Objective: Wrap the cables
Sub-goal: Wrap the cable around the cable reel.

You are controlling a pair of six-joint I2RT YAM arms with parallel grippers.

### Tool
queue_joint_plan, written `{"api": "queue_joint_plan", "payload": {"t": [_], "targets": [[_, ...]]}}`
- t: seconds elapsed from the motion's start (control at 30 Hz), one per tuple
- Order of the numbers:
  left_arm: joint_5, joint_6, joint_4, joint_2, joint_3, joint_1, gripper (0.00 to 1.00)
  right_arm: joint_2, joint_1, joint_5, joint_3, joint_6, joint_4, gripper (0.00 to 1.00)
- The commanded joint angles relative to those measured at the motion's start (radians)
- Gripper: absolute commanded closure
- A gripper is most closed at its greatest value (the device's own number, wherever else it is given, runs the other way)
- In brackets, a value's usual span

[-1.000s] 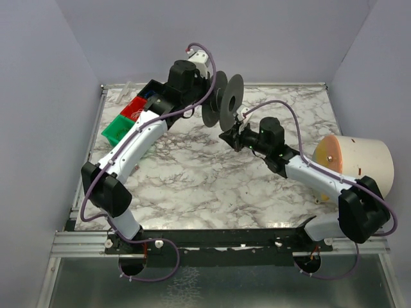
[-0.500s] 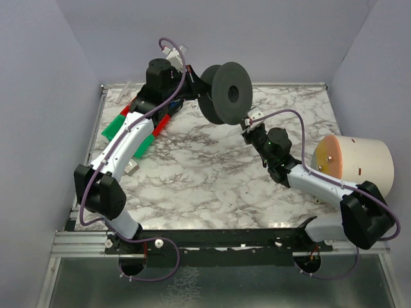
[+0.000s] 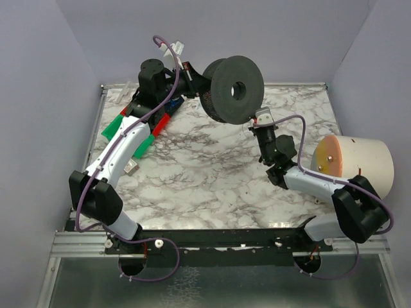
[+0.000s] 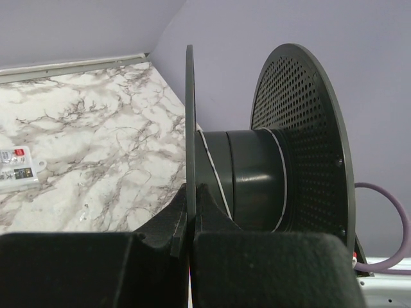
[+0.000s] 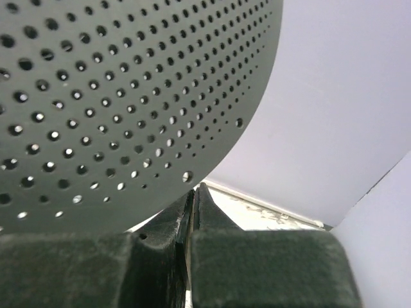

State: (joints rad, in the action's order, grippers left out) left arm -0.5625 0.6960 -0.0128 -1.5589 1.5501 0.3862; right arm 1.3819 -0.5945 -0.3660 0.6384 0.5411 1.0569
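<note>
Marble table below; left claw clamps spool flange; right claw closed beneath.

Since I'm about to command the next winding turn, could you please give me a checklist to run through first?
1. Clamp of left gripper on spool flange: ok.
2. Lift of spool off table: ok.
3. Turns of cable seated between the flanges: ok.
4. Closure of right gripper: ok.
5. Hold of cable in right gripper: cannot tell.
</note>
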Motion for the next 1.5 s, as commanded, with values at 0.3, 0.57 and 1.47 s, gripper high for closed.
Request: {"api": "queue_joint_plan", "payload": {"t": [0.3,0.57,1.47], "targets": [[-0.053,-0.091,0.036,0.065,-0.003,0.002,1.0,-0.039,0.118,-0.05,0.026,0.02,0.149,1.0],[-0.02,-0.216,0.154,0.052,0.021,0.001,1.0,-0.091,0.212,0.097,0.005,-0.053,0.126,1.0],[-0.033,-0.341,0.287,-0.053,0.306,0.02,1.0,-0.156,0.382,1.157,0.047,-0.113,-0.561,0.33]]}}
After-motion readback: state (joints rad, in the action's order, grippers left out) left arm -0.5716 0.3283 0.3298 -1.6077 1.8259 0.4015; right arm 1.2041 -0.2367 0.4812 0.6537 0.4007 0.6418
